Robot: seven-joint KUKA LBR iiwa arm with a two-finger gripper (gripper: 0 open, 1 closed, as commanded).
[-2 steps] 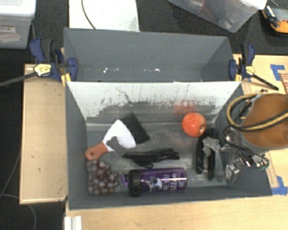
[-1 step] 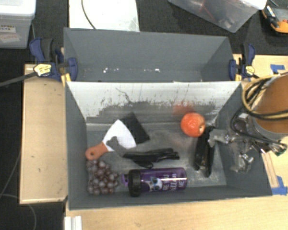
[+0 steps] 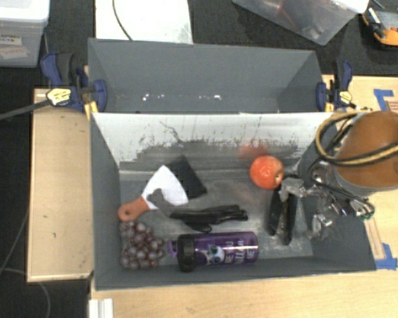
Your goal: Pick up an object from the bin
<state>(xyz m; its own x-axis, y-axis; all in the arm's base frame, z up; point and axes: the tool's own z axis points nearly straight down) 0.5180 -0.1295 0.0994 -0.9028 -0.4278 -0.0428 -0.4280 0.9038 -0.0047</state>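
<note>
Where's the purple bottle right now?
The purple bottle lies on its side along the camera view's bottom bin wall, right of the grape bunch.

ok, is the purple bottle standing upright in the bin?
No, the purple bottle lies on its side, its black cap pointing toward the dark grapes.

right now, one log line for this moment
gripper low at bin right | beside orange ball | nothing seen held | purple bottle front
</note>
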